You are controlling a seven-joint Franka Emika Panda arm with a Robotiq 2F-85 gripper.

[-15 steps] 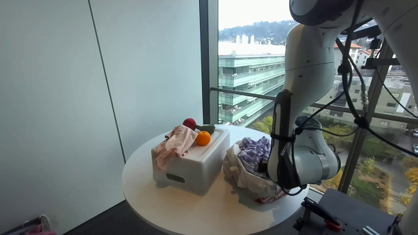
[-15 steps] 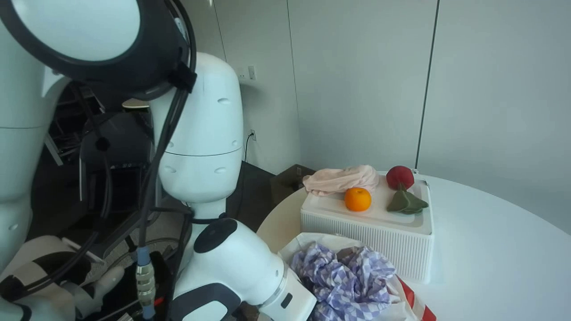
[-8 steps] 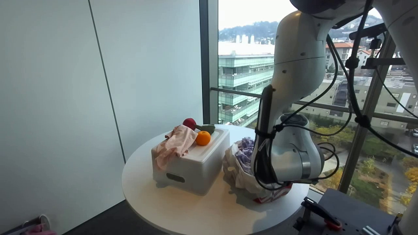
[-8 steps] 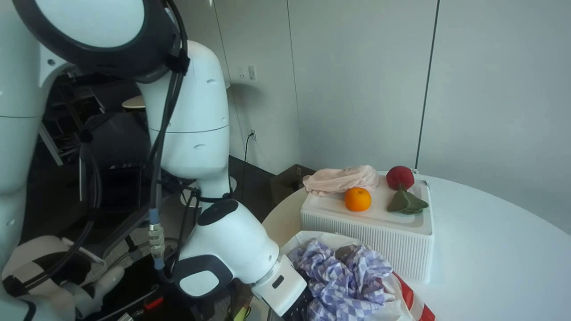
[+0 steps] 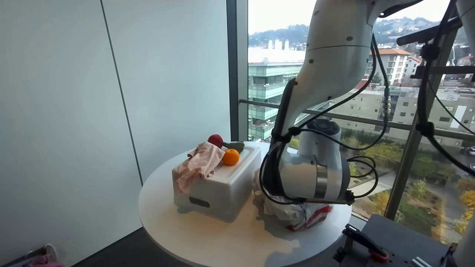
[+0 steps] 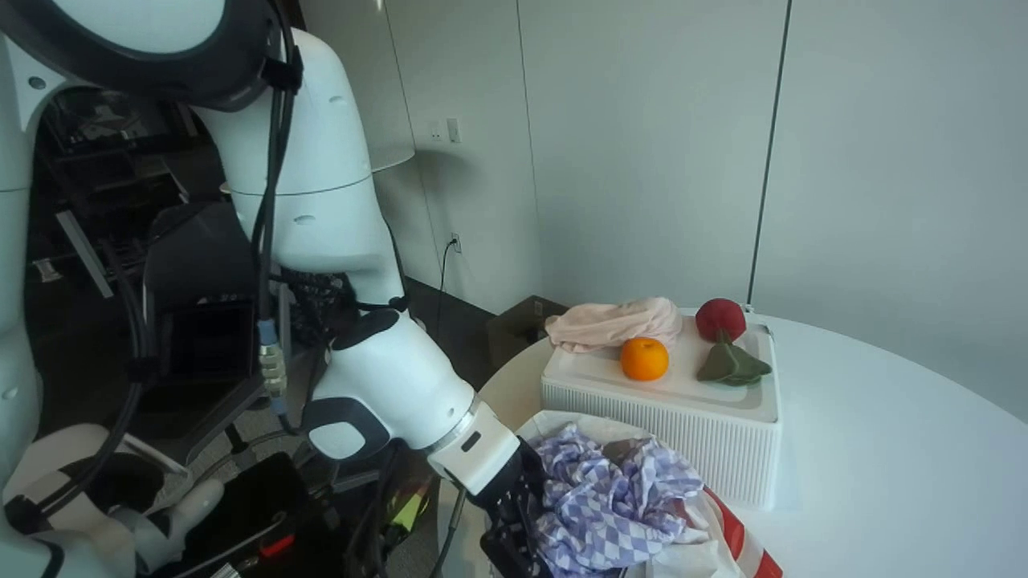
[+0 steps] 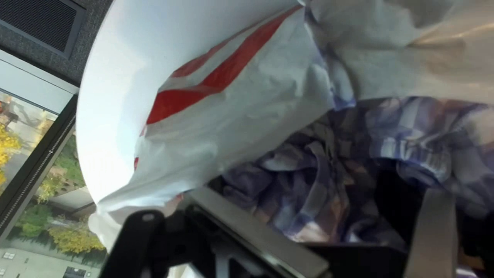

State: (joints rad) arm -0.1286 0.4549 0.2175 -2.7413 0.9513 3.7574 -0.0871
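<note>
My gripper point(image 7: 316, 193) is open, reaching down into a white plastic bag with red stripes point(image 7: 239, 116). Its two pads point(image 7: 254, 231) stand wide apart. A crumpled purple-and-white checked cloth point(image 7: 409, 127) lies in the bag, and folds of it show between the fingers. Whether the fingers touch the cloth I cannot tell. In an exterior view the black gripper point(image 6: 514, 514) is beside the cloth point(image 6: 610, 506) at the bag's near side, its fingertips hidden. In an exterior view the arm covers the gripper and the cloth, and only the bag's lower part point(image 5: 293, 215) shows.
A white box point(image 5: 237, 185) stands upside down or lidded next to the bag on the round white table point(image 5: 207, 241). On it lie an orange point(image 6: 644, 359), a pink cloth point(image 6: 614, 325), a red round object point(image 6: 720, 319) and a green leafy piece point(image 6: 731, 365). Windows stand behind.
The wrist has moved left in an exterior view, over the bag, and up and left in another. More of the black gripper shows beside the checked cloth, whose folds have shifted slightly.
</note>
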